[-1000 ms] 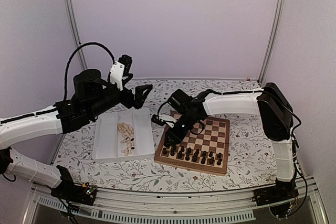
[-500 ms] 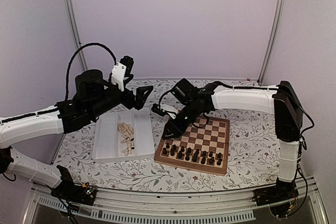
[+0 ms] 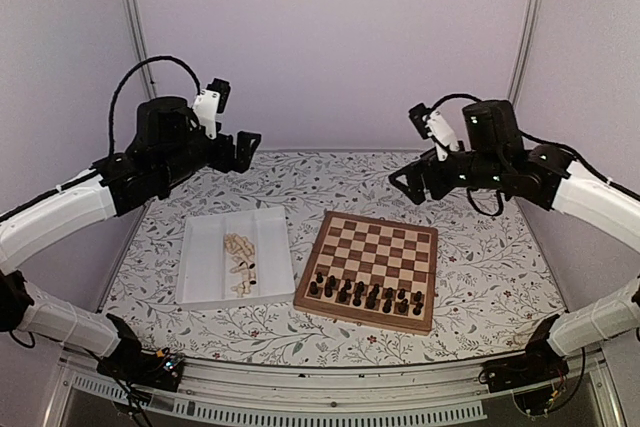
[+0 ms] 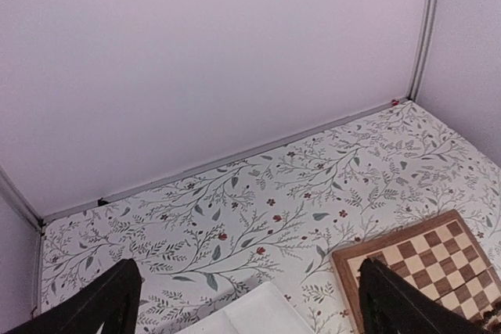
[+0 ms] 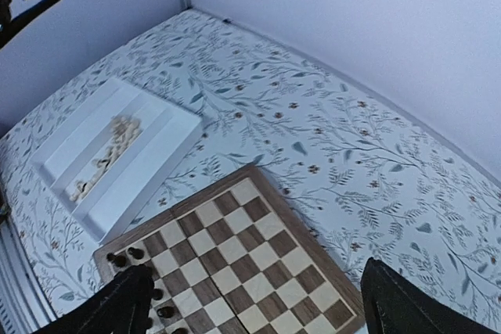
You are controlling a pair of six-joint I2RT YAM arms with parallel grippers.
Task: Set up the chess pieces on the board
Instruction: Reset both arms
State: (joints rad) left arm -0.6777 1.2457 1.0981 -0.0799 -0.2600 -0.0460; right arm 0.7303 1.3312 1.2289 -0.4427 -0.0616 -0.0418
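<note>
The board (image 3: 395, 244) lies right of centre on the floral cloth, and its far rows are bare. Dark chess pieces (image 3: 364, 294) stand in its two nearest rows. Pale chess pieces (image 3: 240, 261) lie in the middle compartment of a white tray (image 3: 203, 259). My left gripper (image 3: 243, 150) hangs open, high above the table's far left. In the left wrist view it (image 4: 248, 271) looks down on cloth, with a board corner (image 4: 427, 260) at the right. My right gripper (image 3: 407, 185) is open and empty, high over the far right. In the right wrist view it (image 5: 257, 270) faces the board (image 5: 235, 244), the dark pieces (image 5: 125, 256) and the tray (image 5: 149, 174).
Lilac walls and metal corner posts (image 3: 134, 37) close in the table at the back and sides. A metal rail (image 3: 300, 392) runs along the near edge by the arm bases.
My right arm has lifted off the board's near-left corner and swung back to the right, its jaws opening. My left arm has risen a little and drawn back.
</note>
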